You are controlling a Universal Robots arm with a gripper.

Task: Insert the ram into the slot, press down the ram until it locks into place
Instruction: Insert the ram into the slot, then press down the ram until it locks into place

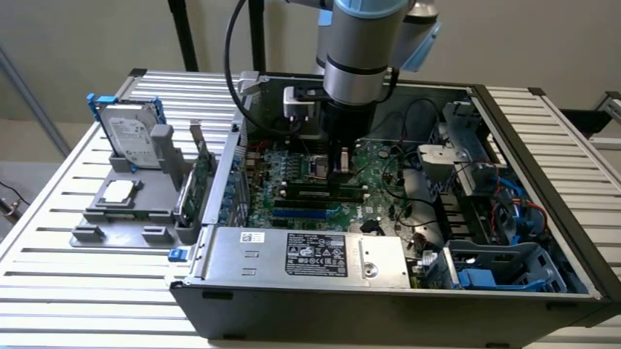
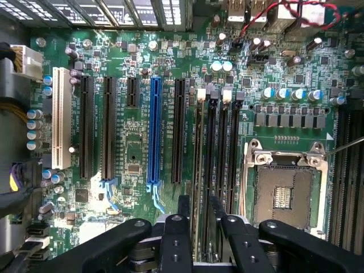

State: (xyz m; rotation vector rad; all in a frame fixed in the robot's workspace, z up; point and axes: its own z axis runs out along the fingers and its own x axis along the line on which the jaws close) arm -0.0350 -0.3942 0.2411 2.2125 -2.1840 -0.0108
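Observation:
The ram (image 2: 199,165) is a thin green stick seen edge-on. It lies along the outermost of several parallel black slots (image 2: 219,153), on the side toward the blue socket, and looks seated level with them. My gripper (image 2: 199,202) is straight above it. Its two black fingers (image 2: 183,207) stand on either side of the stick, with a gap wider than the stick between them. In the exterior view the gripper (image 1: 339,173) reaches down into the open computer case, just over the ram (image 1: 313,187) and the slots (image 1: 315,195).
A blue socket (image 2: 153,131) and black expansion sockets run beside the slots, and the metal CPU socket (image 2: 284,190) lies on their other side. The power supply (image 1: 310,254), drive cage (image 1: 495,265) and cables (image 1: 408,182) crowd the case. A hard drive (image 1: 131,138) stands on a grey fixture (image 1: 121,207) outside.

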